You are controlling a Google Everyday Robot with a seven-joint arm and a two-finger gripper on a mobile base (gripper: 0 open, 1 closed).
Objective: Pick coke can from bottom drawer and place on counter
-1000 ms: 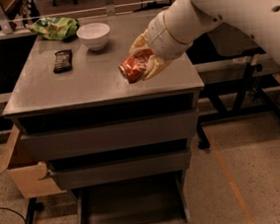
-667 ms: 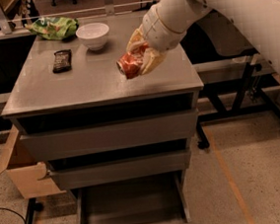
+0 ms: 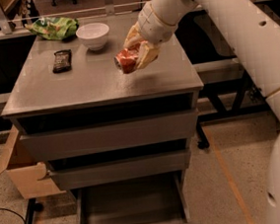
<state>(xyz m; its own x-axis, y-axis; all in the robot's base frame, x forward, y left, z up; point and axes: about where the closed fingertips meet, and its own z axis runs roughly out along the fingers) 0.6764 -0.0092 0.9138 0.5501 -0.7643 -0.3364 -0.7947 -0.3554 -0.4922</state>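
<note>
My gripper [image 3: 135,55] is shut on the red coke can [image 3: 126,59], which lies tilted on its side between the pale fingers [image 3: 147,55]. It hangs just above the grey counter [image 3: 92,79], over its right middle part. The bottom drawer [image 3: 134,206] stands pulled open at the foot of the cabinet, and its floor shows nothing inside. My white arm reaches in from the upper right.
A white bowl [image 3: 93,35], a dark snack bar [image 3: 62,60] and a green chip bag [image 3: 52,28] sit at the counter's back left. A cardboard box [image 3: 22,170] stands left of the cabinet. The two upper drawers [image 3: 107,134] are closed.
My gripper has carried the can a little to the left and further over the counter. The drawer and the other objects have not moved.
</note>
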